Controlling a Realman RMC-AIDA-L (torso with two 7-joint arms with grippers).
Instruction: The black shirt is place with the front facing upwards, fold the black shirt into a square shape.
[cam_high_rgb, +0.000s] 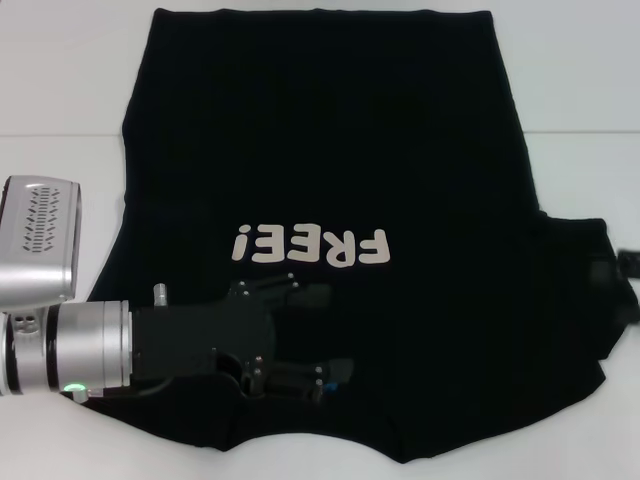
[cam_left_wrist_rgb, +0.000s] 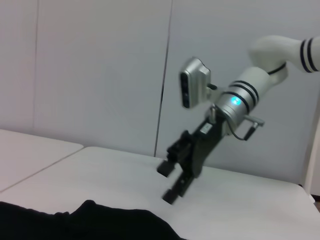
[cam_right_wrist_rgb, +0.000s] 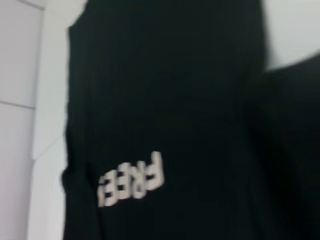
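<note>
Left gripper over shirt just below lettering

Nearest the head camera is the left gripper (cam_high_rgb: 325, 335), reaching in from the left over the shirt (cam_high_rgb: 400, 150) close to its near edge, just below the lettering (cam_high_rgb: 310, 246). Its fingers (cam_high_rgb: 300, 290) stand apart, one toward the lettering and one toward the near edge, with shirt fabric beneath the gap; they pinch no cloth.

Spread flat on the white table (cam_high_rgb: 580, 80), the shirt has its long axis running away from the robot, straight hem at the far side and curved edge nearest. "FREE!" faces up and reads upside down from the head. One sleeve (cam_high_rgb: 600, 290) lies out to the right.

Seen from the left wrist, the right gripper (cam_left_wrist_rgb: 175, 182) hangs above the table, jaws parted and empty, clear of the shirt's edge.
</note>
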